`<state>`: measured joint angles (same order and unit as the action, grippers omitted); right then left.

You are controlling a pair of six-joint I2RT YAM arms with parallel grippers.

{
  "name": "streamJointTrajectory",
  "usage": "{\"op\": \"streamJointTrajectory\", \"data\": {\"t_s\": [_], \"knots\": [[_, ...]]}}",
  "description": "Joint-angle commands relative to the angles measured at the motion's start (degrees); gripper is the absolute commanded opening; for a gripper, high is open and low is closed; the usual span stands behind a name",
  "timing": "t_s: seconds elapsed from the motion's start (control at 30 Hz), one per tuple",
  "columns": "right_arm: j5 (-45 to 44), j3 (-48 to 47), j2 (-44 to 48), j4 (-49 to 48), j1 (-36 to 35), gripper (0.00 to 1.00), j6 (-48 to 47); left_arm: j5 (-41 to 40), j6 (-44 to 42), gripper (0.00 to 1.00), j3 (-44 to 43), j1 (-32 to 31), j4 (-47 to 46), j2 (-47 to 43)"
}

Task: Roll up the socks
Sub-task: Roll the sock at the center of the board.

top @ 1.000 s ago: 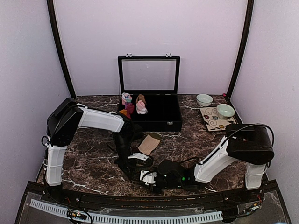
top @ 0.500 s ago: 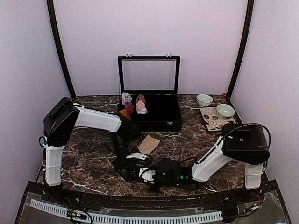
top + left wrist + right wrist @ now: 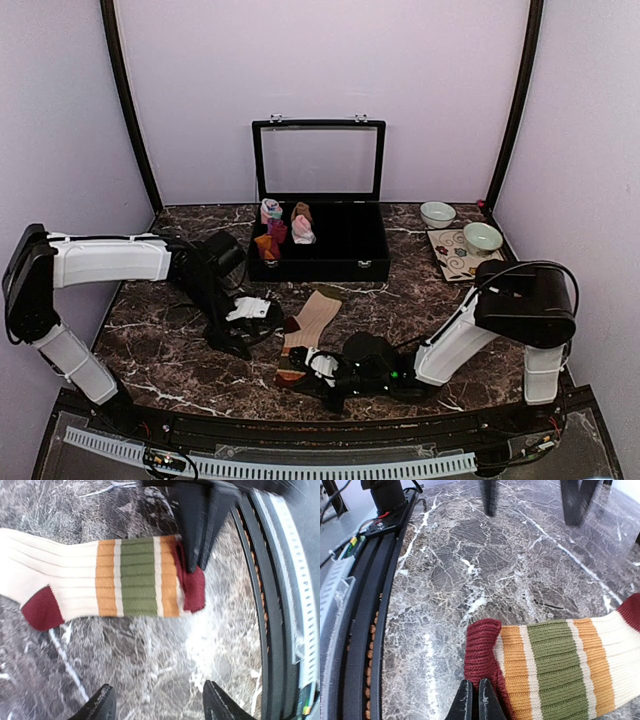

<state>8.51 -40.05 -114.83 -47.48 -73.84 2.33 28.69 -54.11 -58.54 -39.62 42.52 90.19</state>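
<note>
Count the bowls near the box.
2. The left bowl stands just behind the patterned mat; the right bowl stands on the mat's far right corner. None looks hidden.

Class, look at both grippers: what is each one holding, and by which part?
The right gripper is shut on the striped sock, pinching its dark red end. The left gripper is open and holds nothing.

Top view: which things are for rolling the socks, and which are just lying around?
For the job: striped sock, right gripper pinching its red end, left gripper open.
Lying about: black box, rolled bundles inside, two bowls, patterned tray.
</note>
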Motion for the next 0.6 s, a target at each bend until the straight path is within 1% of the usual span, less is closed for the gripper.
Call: {"op": "streamJointTrajectory", "data": {"t_s": [0.0, 0.07, 0.13, 0.23, 0.33, 0.4, 0.5, 0.57], "knots": [[12.12, 2.69, -4.86, 15.16, 2.76, 0.0, 9.99, -6.4, -3.95, 0.59, 7.18, -2.83, -5.84, -7.01], [16.12, 1.82, -6.4, 16.28, 4.71, 0.0, 12.7, -7.41, -4.39, 0.57, 8.88, -5.4, -6.08, -7.72], [17.99, 1.34, -6.93, 17.85, 6.03, 0.0, 14.48, -8.89, -5.39, 0.56, 8.79, -8.85, -6.22, -7.69], [20.13, 0.8, -7.39, 20.08, 7.52, 0.0, 16.74, -9.77, -4.44, 0.53, 5.58, -12.87, -6.86, -5.61], [22.03, -0.28, -7.93, 22.4, 8.68, 0.0, 19.23, -10.84, -2.62, 0.49, 3.01, -15.17, -8.41, -3.24], [23.0, -0.42, -8.19, 22.56, 9.46, 0.0, 21.18, -12.47, -2.78, 0.46, 3.21, -16.9, -10.59, -3.0], [23.96, -1.12, -8.84, 23.84, 10.55, 0.0, 23.63, -12.9, -2.46, 0.43, 2.88, -18.96, -10.54, -1.99], [24.52, -1.78, -9.29, 24.51, 11.22, 0.0, 24.91, -13.37, -1.88, 0.39, 3.31, -19.57, -10.96, -1.03]]}}
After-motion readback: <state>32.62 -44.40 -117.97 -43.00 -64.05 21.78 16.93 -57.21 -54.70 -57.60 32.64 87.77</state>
